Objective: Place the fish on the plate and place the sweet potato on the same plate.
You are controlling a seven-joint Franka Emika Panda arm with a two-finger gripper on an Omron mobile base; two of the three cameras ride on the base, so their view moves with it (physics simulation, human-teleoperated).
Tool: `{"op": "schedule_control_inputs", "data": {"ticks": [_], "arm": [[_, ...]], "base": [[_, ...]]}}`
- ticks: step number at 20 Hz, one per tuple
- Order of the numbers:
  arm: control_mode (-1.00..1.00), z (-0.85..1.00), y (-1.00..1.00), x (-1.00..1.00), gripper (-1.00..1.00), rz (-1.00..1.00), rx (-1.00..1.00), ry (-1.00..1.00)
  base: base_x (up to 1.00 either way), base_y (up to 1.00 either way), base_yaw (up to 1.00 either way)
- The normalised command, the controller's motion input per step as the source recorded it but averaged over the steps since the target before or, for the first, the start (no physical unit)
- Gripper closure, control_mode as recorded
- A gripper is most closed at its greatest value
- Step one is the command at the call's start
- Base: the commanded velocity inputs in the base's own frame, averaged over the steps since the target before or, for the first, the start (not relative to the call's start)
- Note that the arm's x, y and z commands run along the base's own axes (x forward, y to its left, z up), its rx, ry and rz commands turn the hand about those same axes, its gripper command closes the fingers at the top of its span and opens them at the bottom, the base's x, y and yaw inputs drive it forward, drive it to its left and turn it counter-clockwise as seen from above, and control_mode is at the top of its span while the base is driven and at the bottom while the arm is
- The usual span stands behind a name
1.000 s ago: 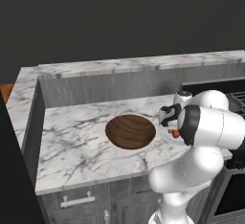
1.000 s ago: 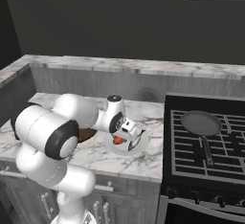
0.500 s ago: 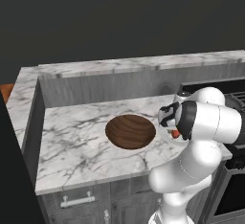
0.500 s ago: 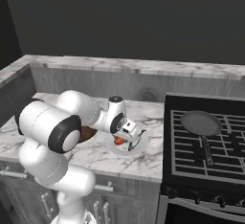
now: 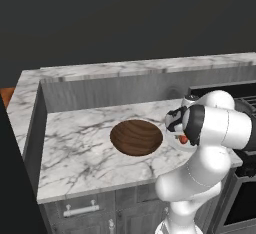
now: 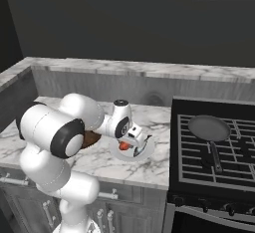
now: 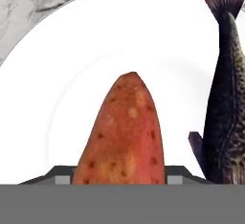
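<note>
The gripper (image 6: 130,144) is hovering low over the plate (image 7: 72,65), its jaws flanking the sweet potato (image 7: 125,137), grip or release impossible to tell, while the fish (image 7: 227,103) is already lying on the plate at three o'clock, leaving only the potato's release.

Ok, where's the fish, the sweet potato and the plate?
fish (image 7: 225,108), hand view, middle of its dark speckled body.
sweet potato (image 7: 125,137), hand view, middle of its orange skin.
plate (image 7: 72,65), hand view, bare white surface.
</note>
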Motion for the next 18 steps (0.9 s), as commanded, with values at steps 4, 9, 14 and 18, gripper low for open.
{"op": "schedule_control_inputs", "data": {"ticks": [4,9,14,18], "arm": [[-1.00,0.04,-0.10,-0.07,-1.00,0.00,0.00,0.00],[-1.00,0.12,-0.06,-0.07,-1.00,0.00,0.00,0.00],[-1.00,0.35,0.00,-0.08,-1.00,0.00,0.00,-0.01],[-1.00,0.48,0.02,-0.20,-1.00,0.00,0.00,-0.04]], "base": [[0.00,0.00,0.00],[0.00,0.00,0.00],[0.00,0.00,0.00],[0.00,0.00,0.00]]}}
